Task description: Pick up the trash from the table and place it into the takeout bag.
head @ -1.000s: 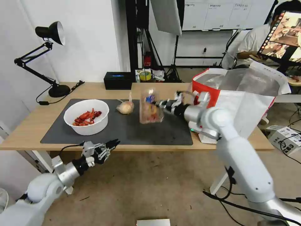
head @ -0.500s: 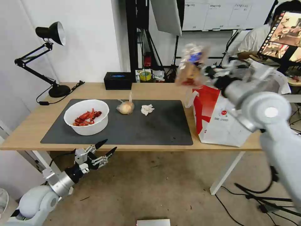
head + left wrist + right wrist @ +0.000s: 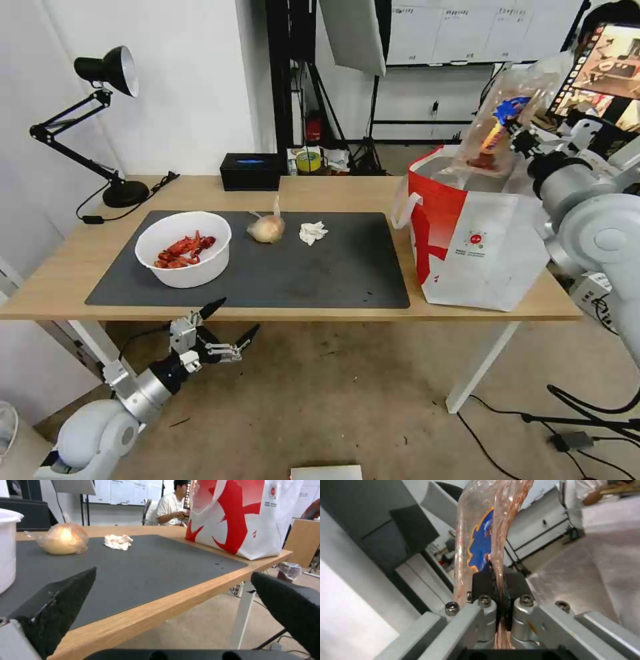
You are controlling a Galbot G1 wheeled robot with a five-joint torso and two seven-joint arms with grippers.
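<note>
Head view: I hold right gripper (image 3: 527, 143) pinching clear tray (image 3: 503, 127) above takeout bag (image 3: 477, 243) — ready for drop; left gripper (image 3: 223, 327) spread, idle in front of table (image 3: 60, 273).

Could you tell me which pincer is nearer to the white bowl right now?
Left. The left pincer hangs open off the table's front edge, just in front of the bowl. The right pincer holds the clear tray above the bag, far across the table.

The takeout bag (image 3: 480, 247) hid its own interior floor and the clear tray's (image 3: 500, 123) lower edge. In the left wrist view the white bowl (image 3: 6, 552) was cut off at the frame edge.
</note>
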